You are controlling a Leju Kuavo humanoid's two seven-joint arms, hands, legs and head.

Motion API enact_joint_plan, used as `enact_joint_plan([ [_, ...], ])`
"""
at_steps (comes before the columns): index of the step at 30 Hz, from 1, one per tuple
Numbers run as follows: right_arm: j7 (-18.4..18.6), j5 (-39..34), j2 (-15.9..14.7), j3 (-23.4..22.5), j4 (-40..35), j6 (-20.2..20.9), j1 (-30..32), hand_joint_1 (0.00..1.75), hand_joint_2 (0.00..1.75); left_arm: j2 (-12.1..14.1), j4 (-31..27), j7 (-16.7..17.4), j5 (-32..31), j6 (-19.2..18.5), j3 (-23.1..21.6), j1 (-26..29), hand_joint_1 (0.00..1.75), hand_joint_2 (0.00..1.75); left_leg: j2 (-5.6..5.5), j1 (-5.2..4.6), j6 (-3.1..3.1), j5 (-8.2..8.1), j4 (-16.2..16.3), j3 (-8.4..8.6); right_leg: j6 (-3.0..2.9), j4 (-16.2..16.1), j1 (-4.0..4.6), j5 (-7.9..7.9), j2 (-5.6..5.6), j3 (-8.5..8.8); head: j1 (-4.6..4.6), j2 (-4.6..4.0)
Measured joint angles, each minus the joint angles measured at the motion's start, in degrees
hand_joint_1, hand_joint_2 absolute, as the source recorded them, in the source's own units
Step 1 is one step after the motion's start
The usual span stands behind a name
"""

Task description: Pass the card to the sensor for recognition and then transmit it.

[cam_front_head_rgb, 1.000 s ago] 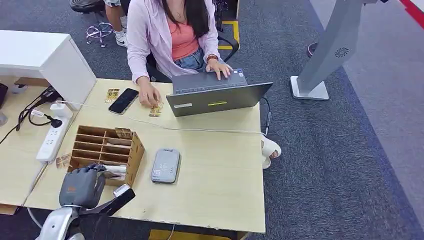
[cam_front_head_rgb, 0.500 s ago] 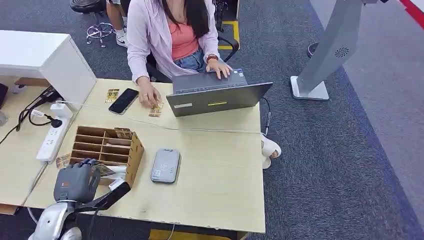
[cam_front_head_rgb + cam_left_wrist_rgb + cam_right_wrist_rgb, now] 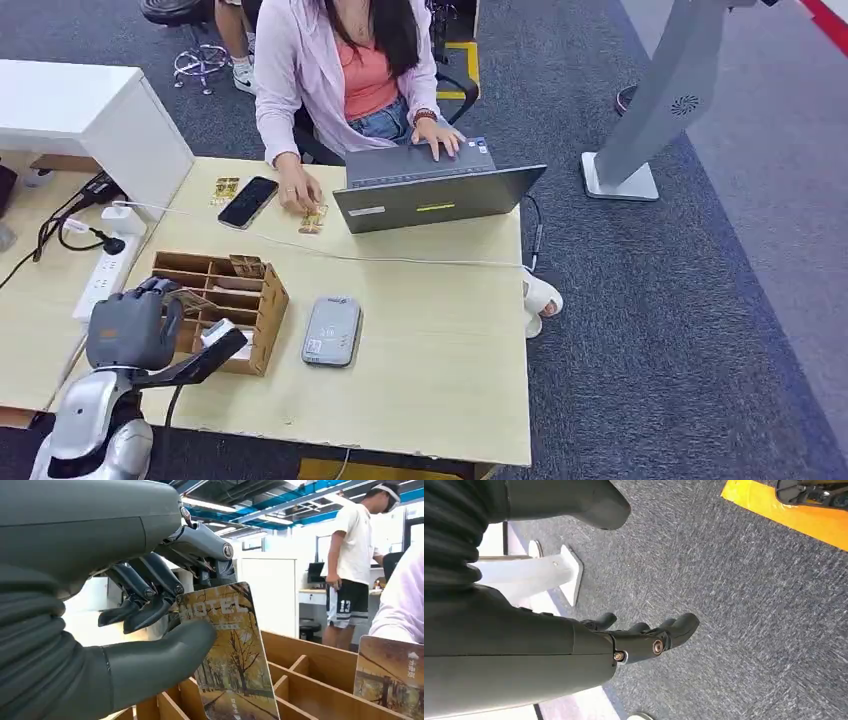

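Card (image 3: 227, 650) (hotel, seemingly) between fingers (image 3: 150, 611)

At the top centre of the frame we see a person (image 3: 345, 70) typing on a grey laptop (image 3: 435, 195). We find a black phone (image 3: 247, 201) left of it on the table (image 3: 440, 340), and a white power strip (image 3: 103, 275) at left.
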Motion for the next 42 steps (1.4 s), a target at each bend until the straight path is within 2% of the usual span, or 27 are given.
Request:
enact_joint_plan([
  [42, 0.00, 0.00, 0.00, 0.02, 0.00, 0.00, 0.00, 0.00, 1.75, 0.02, 0.00, 0.00, 0.00, 0.00, 0.02, -0.08, 1.75, 1.75, 0.00, 0.00, 0.00, 0.00, 0.00, 0.00, 0.00, 0.00, 0.00, 0.00, 0.00, 0.00, 0.00, 0.00],
])
